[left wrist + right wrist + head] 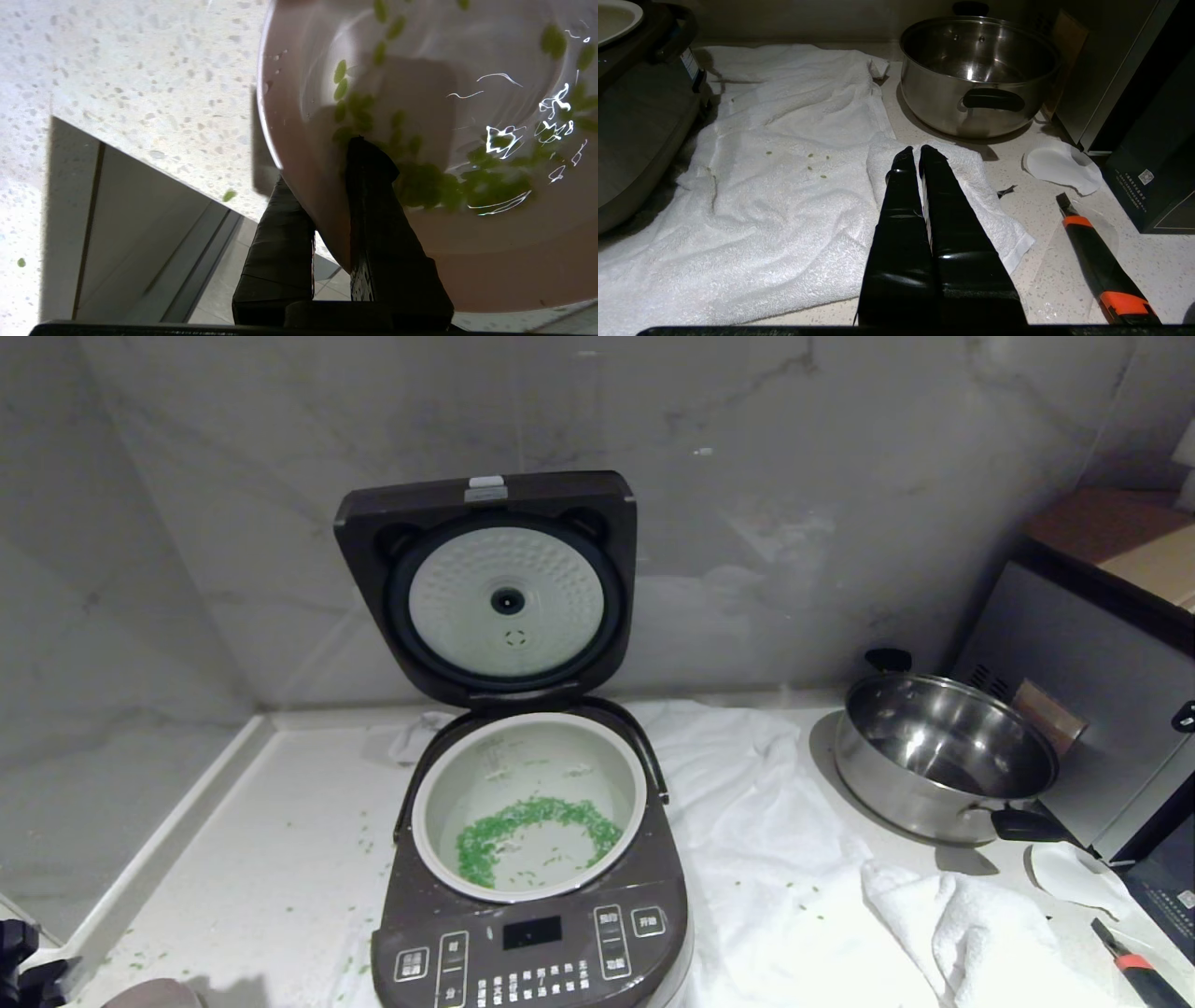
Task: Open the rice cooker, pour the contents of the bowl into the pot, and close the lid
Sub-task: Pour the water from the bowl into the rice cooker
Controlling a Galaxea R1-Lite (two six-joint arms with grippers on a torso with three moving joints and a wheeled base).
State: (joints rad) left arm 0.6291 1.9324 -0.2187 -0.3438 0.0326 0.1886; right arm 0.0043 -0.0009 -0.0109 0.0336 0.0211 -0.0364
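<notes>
The rice cooker (532,859) stands with its lid (487,581) swung up against the wall, so the opening step is done. Green bits (532,835) already lie in a ring on the floor of the pot (528,803), so most of the pour looks done too. What is left, by my reading, is to pour out the rest, set the bowl down and shut the lid.

The left wrist view best shows the bowl (467,140): the left tool (327,186) pinches its rim, one finger inside and one outside, over the table (140,93) near its edge, with many green bits still in some water inside. The head view barely catches that arm, at the corner left of the cooker. The right wrist view shows the right tool (920,156) pressed together, idle over a white towel (784,186) right of the cooker, near a steel pan (976,70).
</notes>
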